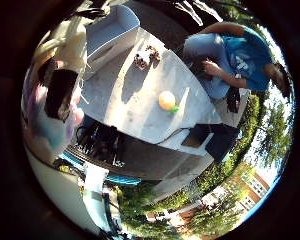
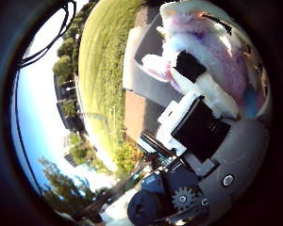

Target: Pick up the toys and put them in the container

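we hold a plush toy (image 2: 212,52) against the palm, hand (image 2: 193,127) fingers curled on its soft, light, squashy body. white container (image 1: 110,32) sits at the surface (image 1: 140,115) end; ball (image 1: 166,100) near one long edge, small brown toy (image 1: 145,57) just beside the container.

Outdoor setting around a pale surface

The grey surface (image 1: 140,107) stands on pavement; trees (image 1: 270,130) and red-brick buildings (image 1: 252,187) lie beyond it, and a wide green lawn (image 2: 101,70) runs under blue sky (image 2: 35,108) toward distant buildings.
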Robot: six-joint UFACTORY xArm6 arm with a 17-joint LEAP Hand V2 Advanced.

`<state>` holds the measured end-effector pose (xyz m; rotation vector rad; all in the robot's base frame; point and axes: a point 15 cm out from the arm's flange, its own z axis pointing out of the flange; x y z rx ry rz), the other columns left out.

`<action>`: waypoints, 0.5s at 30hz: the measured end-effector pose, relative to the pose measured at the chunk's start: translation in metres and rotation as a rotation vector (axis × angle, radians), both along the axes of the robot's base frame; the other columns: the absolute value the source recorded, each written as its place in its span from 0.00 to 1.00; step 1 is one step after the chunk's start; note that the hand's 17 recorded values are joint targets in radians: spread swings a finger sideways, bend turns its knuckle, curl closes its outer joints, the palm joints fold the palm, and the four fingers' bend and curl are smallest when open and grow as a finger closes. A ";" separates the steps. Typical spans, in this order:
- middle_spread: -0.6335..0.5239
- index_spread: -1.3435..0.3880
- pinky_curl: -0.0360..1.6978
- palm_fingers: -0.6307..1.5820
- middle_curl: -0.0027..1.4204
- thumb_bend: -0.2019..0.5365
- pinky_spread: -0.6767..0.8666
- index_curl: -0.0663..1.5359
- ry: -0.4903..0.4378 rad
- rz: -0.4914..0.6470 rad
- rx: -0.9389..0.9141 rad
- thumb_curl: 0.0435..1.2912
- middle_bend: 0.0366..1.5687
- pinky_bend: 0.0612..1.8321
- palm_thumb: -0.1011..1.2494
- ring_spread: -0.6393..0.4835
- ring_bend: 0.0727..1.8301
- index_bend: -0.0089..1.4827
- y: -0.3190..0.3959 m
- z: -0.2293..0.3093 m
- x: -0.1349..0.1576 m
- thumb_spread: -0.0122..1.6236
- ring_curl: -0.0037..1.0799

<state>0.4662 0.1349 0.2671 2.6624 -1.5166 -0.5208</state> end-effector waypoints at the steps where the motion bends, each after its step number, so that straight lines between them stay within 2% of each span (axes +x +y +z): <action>1: 0.33 0.31 0.65 0.58 0.78 0.26 0.55 0.69 -0.005 0.008 0.019 0.49 0.82 0.77 0.78 0.43 0.81 0.58 0.012 0.002 -0.001 0.75 0.87; 6: 0.34 0.31 0.67 0.57 0.78 0.26 0.54 0.75 -0.084 0.032 0.078 0.51 0.84 0.78 0.79 0.43 0.83 0.58 0.058 0.017 0.017 0.75 0.87; 11: 0.34 0.31 0.68 0.56 0.78 0.25 0.53 0.79 -0.085 0.016 0.072 0.52 0.85 0.79 0.78 0.43 0.84 0.57 0.096 -0.017 0.037 0.75 0.87; 15: 0.35 0.32 0.69 0.56 0.77 0.24 0.53 0.82 -0.147 -0.017 0.075 0.52 0.86 0.79 0.75 0.43 0.85 0.56 0.117 -0.044 0.062 0.74 0.87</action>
